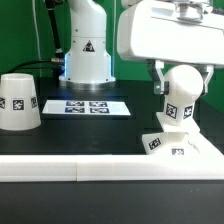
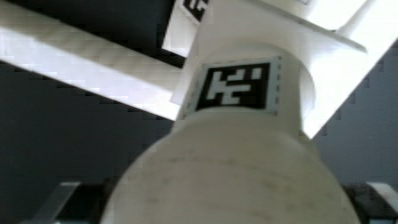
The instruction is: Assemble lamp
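My gripper (image 1: 181, 82) is shut on the ball head of the white bulb (image 1: 180, 98) at the exterior view's right. The bulb hangs neck down, its tagged neck reaching the flat square base (image 1: 172, 146); I cannot tell whether it is seated in it. In the wrist view the bulb (image 2: 231, 160) fills the picture between my fingers (image 2: 64, 200), with the base (image 2: 329, 40) beyond its neck. The cone shade (image 1: 20, 101) stands on the table at the exterior view's left, apart from the gripper.
The marker board (image 1: 88, 105) lies flat at mid-table between the shade and the base. The long white border rail (image 1: 100, 168) runs along the front. The arm's white pedestal (image 1: 88, 50) stands behind the marker board.
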`<move>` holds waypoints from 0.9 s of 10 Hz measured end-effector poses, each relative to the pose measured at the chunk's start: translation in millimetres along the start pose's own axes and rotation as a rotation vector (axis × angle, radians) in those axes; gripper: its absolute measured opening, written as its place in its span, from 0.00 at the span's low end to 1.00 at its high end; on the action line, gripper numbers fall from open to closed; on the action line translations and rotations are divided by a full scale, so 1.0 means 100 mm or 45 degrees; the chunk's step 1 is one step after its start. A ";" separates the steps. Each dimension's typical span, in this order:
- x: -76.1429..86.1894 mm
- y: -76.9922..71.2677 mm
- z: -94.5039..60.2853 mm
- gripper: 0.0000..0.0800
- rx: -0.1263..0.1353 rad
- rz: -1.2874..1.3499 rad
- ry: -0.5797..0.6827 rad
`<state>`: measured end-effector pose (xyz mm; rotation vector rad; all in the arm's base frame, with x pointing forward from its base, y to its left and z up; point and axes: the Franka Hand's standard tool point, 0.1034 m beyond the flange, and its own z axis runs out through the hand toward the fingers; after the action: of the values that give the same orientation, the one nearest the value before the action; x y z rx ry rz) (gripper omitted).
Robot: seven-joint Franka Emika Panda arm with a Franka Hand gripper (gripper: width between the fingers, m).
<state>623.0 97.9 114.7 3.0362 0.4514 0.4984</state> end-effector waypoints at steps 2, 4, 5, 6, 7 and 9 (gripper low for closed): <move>-0.01 0.01 0.00 0.72 0.010 0.153 -0.001; -0.05 -0.01 0.01 0.72 0.025 0.406 -0.005; -0.06 -0.04 0.01 0.72 0.027 0.451 0.017; -0.06 -0.08 0.01 0.72 0.031 0.564 0.024; -0.07 -0.08 0.01 0.72 0.032 0.626 0.031; -0.07 -0.11 0.01 0.72 0.048 0.838 0.034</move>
<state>614.1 106.5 111.0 3.1580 -0.5699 0.5443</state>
